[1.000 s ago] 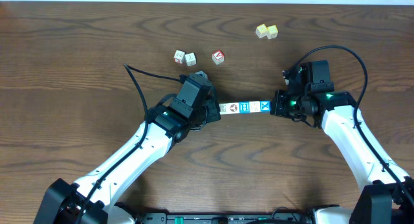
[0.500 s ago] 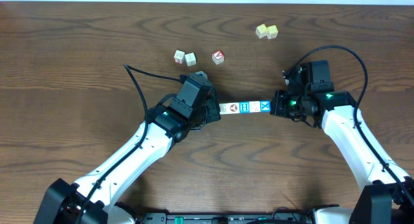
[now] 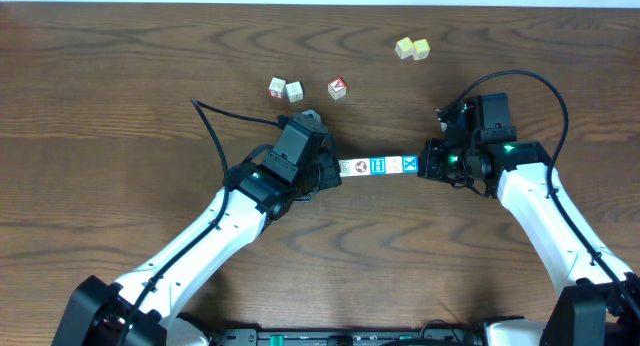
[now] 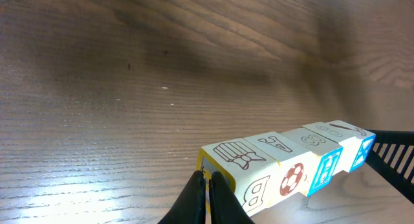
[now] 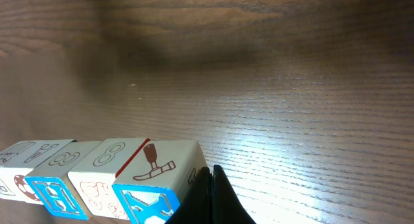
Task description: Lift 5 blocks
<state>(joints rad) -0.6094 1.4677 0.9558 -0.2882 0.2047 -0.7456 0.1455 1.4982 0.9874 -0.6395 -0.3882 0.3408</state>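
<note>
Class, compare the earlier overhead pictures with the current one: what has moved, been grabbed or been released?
Nothing has visibly changed. The row of blocks stays pressed end to end between the shut left gripper and right gripper, and the loose cubes lie where they were.

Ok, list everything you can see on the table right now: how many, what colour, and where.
blocks: five, white with some blue faces, in one row mid-table, pressed end to end between the two hands
small cubes: two, whitish with small marks, side by side beyond the row, to its left
red-faced cube: one, white and red, just right of those two
pale yellow cubes: two, side by side near the far edge, right of centre
table: one, dark brown wood
left hand: one, black, shut, tip against the row's left end
right hand: one, black, shut, tip against the row's right end
</note>
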